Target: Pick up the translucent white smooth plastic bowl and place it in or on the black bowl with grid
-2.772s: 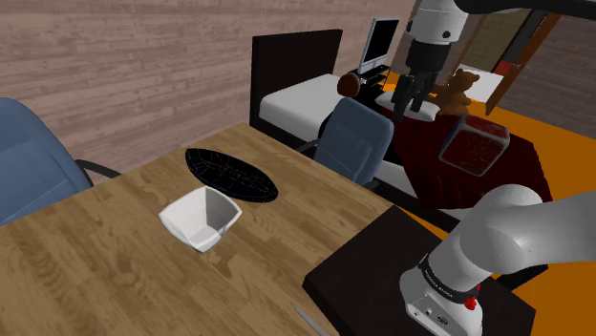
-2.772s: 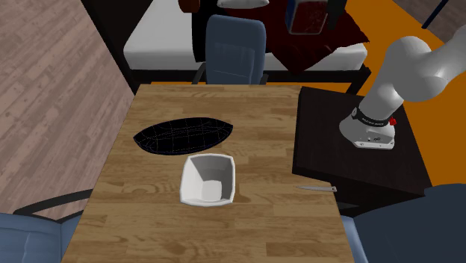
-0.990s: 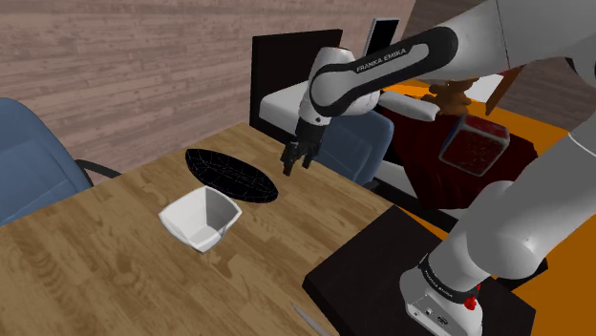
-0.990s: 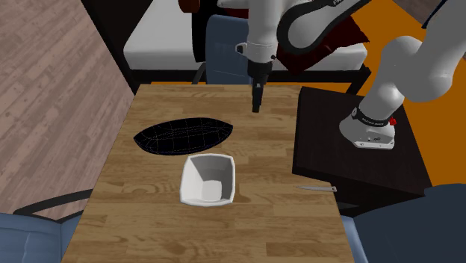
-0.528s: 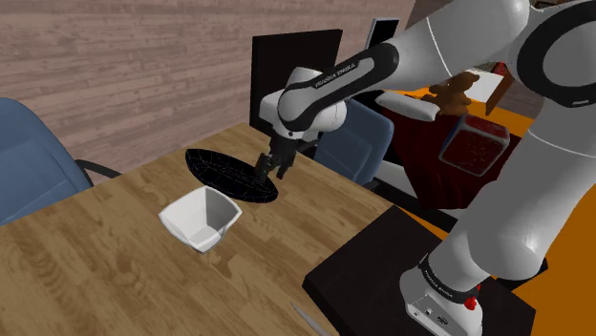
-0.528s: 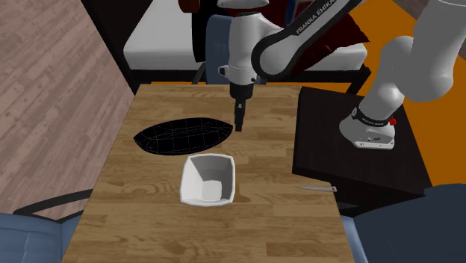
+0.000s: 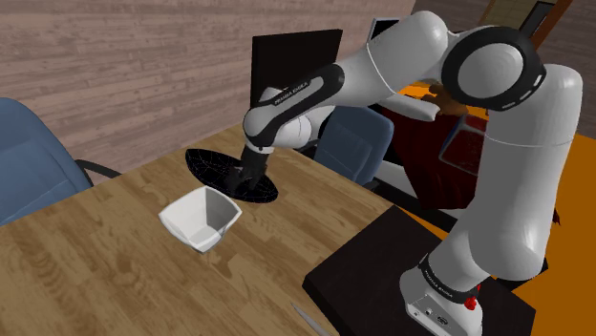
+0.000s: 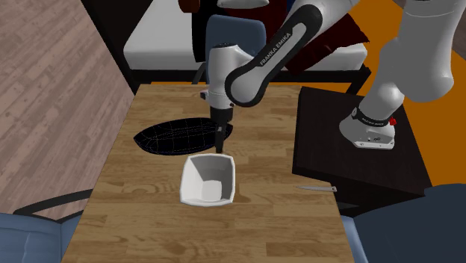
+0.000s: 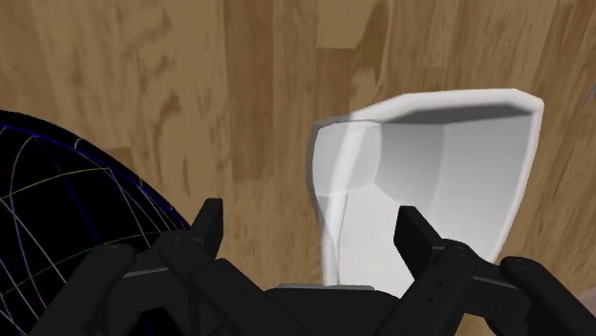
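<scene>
Tool: The tool [image 8: 220, 143] is open. Its two fingers [image 9: 210, 227] stand apart and hold nothing.
Where the tool is: It hangs low over the tabletop [image 7: 115, 277], right where the two bowls come close to each other.
White bowl: The white bowl [image 7: 201, 218] stands upright on the tabletop, just beside the black bowl. It has straight walls and nothing inside.
Black bowl: The black bowl [image 7: 215, 167] is wide and flat with thin grid lines. It lies on the tabletop and nothing is in it.
Seen from the hand: One wall of the white bowl sits between the two fingers. The fingers do not touch it.
Step now: I think the arm is reaching for the white bowl. The bowl is not yet grabbed.
Next move: The tool needs to go down a little more, with one finger inside the wall and one outside. Then it needs to squeeze.
After that: Lift the white bowl, carry it the short way over to the black bowl, and let go.
Watch out: The wall looks thin and smooth, so it may slip or the bowl may tip.
</scene>
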Controlling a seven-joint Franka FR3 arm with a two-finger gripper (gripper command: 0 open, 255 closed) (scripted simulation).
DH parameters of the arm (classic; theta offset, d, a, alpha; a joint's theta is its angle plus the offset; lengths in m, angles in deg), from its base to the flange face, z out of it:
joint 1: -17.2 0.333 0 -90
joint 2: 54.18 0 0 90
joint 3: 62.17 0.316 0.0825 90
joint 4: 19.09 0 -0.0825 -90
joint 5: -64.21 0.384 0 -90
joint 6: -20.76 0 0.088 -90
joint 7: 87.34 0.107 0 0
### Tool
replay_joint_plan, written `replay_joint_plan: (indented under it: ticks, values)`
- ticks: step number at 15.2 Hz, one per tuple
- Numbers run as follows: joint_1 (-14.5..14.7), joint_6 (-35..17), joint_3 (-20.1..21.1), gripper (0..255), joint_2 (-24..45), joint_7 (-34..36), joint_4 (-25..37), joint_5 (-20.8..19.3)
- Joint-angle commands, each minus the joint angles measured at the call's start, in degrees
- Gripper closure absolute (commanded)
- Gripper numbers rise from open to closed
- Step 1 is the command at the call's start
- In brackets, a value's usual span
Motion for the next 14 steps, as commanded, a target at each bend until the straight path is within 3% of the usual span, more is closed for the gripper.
replay_joint_plan:
  ticks: [1, 14]
  values:
    - [0.69, -0.6, 0.81, 0, 3.93, 0.06, 4.15, 0.51]
    - [2.01, -4.49, 1.65, 0, 10.14, -0.42, 7.07, 1.18]
